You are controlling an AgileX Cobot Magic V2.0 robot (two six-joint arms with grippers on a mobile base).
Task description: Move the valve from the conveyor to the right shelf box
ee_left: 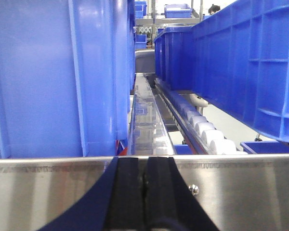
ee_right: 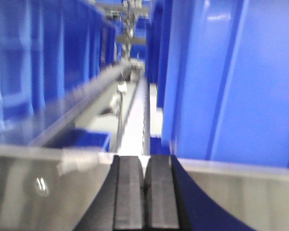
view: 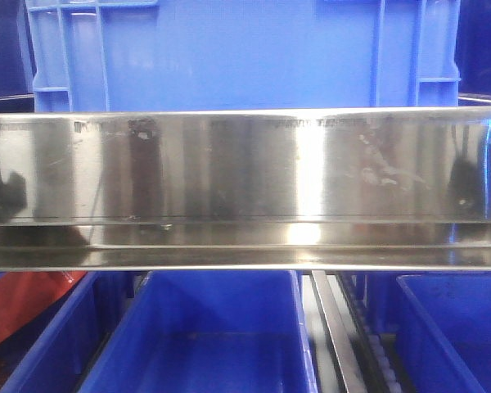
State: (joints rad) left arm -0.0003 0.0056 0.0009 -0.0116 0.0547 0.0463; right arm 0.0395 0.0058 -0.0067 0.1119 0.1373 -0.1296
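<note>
No valve and no conveyor belt shows in any view. My left gripper [ee_left: 145,179] is shut with nothing between its black pads, in front of a steel shelf rail [ee_left: 48,192]. My right gripper [ee_right: 144,185] is also shut and empty, its pads touching, in front of a steel rail [ee_right: 48,187]; that view is blurred. Blue shelf boxes surround both: a large one on the left [ee_left: 48,77] and one on the right [ee_left: 250,62] in the left wrist view, and one at the right [ee_right: 231,77] in the right wrist view.
The front view faces a wide steel shelf rail [view: 245,188] with a blue crate [view: 245,49] above and open blue bins [view: 204,344] below, with a red object [view: 24,303] at lower left. White rollers [ee_left: 207,134] line a roller track between boxes.
</note>
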